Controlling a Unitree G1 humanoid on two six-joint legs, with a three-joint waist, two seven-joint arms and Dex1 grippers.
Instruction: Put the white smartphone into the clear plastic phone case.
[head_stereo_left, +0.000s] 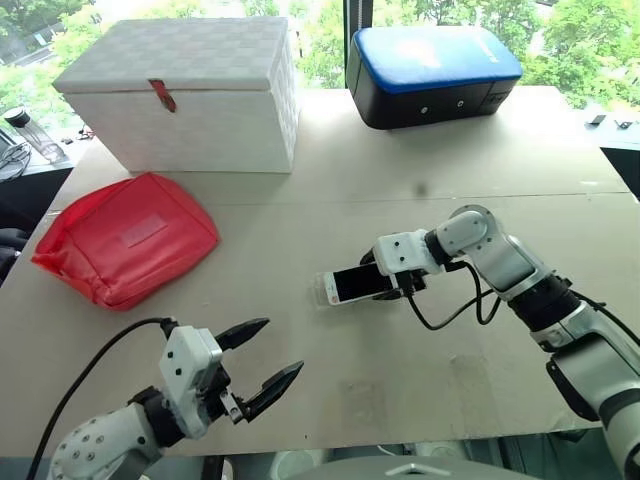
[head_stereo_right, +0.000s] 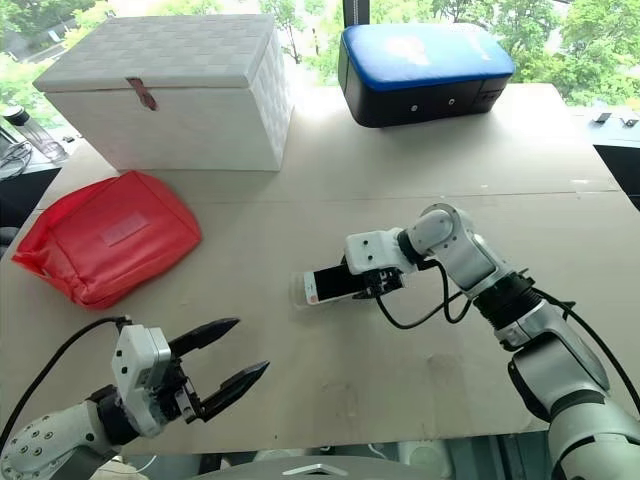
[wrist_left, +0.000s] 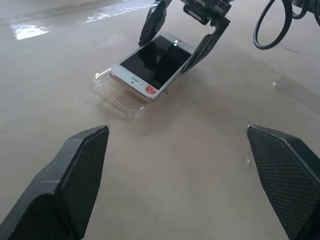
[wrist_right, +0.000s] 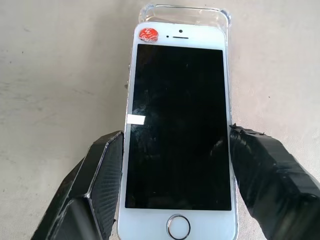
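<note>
White smartphone (wrist_right: 177, 125) on clear plastic phone case (wrist_left: 116, 92) (screen up)

A: What stands at the far edge of the surface (head_stereo_left: 330, 205)?
B: A white woven box (head_stereo_left: 185, 90), lid closed, red tab in front; to its right, well apart, a blue-topped black case (head_stereo_left: 432, 72).
A: And nearer?
B: A red pouch (head_stereo_left: 125, 238), flat, in front of the box.

Bright window daylight, soft shadows, sharp
</note>
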